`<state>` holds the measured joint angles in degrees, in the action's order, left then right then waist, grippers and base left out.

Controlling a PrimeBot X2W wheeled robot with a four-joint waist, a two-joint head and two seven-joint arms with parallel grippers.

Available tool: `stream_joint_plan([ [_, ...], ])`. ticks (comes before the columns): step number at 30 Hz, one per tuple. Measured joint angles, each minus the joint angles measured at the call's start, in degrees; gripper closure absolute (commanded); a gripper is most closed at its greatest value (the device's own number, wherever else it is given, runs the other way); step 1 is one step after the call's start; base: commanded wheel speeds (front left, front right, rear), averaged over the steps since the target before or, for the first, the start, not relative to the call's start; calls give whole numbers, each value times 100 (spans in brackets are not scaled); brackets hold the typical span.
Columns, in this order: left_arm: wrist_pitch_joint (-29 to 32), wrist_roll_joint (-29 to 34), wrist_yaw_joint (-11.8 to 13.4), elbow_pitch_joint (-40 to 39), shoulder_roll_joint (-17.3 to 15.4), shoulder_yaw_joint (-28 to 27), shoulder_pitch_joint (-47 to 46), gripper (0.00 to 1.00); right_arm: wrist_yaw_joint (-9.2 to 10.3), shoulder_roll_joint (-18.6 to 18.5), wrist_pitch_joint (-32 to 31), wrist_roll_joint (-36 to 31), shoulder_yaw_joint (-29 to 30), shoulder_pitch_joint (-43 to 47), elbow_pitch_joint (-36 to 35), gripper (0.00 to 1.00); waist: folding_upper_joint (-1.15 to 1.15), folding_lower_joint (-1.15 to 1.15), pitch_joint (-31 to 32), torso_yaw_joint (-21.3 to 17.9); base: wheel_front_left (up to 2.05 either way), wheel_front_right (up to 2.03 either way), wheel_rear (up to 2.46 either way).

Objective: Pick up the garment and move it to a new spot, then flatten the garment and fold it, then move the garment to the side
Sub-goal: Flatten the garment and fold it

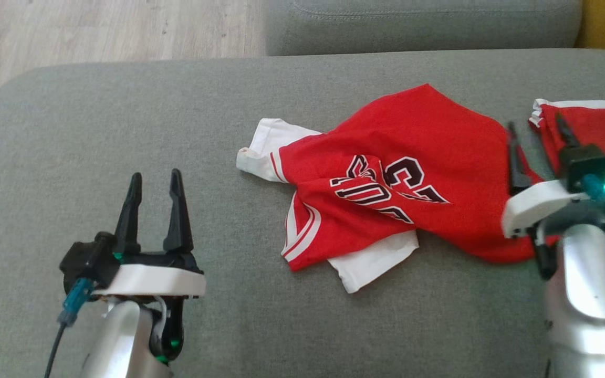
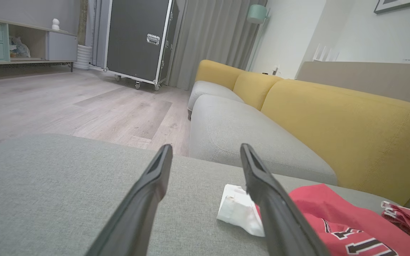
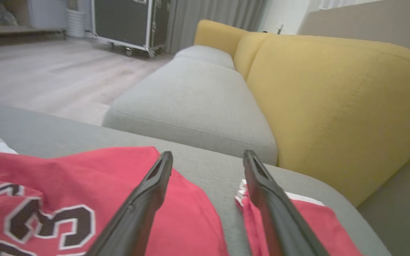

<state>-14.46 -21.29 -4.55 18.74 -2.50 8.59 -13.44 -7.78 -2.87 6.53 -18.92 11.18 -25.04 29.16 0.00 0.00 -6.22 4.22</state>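
Two dark-fingered grippers hover over a wide grey cushion (image 1: 124, 105), both with fingers spread and nothing between them. The left gripper (image 1: 155, 176) sits at the lower left, well apart from the garment. The garment (image 1: 397, 173), a red jersey with white trim and black lettering, lies crumpled across the cushion's middle and right, with a white sleeve (image 1: 263, 149) poking out on its left edge. The right gripper (image 1: 535, 123) stands over the jersey's right side, one finger above red cloth and the other above a further red fold (image 1: 591, 123). The arm hides whether that fold joins the rest. The jersey looks set down but not spread, so flattening seems the step in hand. The next move likely calls for each gripper to pinch an opposite edge and draw the cloth flat.
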Motion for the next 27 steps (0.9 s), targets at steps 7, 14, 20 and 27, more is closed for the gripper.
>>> stream_joint_plan([
  [7,0,1,0,-7,-2,-122,1,0,0,9,543,1566,-834,628,-244,0,0,0,80,-197,0,0,0],
  [14,41,-49,-58,46,-62,-107,-74,0,0,12,737,2317,-1056,1256,-716,0,0,0,-60,-502,0,0,0],
  [20,949,-57,-209,227,-537,289,-848,0,0,14,768,2449,-1131,1105,-1009,0,0,0,-379,-812,0,0,0],
  [27,3424,-832,-260,840,-1294,1188,-2424,0,0,13,784,2553,-1249,783,-1135,0,0,1,-812,-1132,0,0,0],
])
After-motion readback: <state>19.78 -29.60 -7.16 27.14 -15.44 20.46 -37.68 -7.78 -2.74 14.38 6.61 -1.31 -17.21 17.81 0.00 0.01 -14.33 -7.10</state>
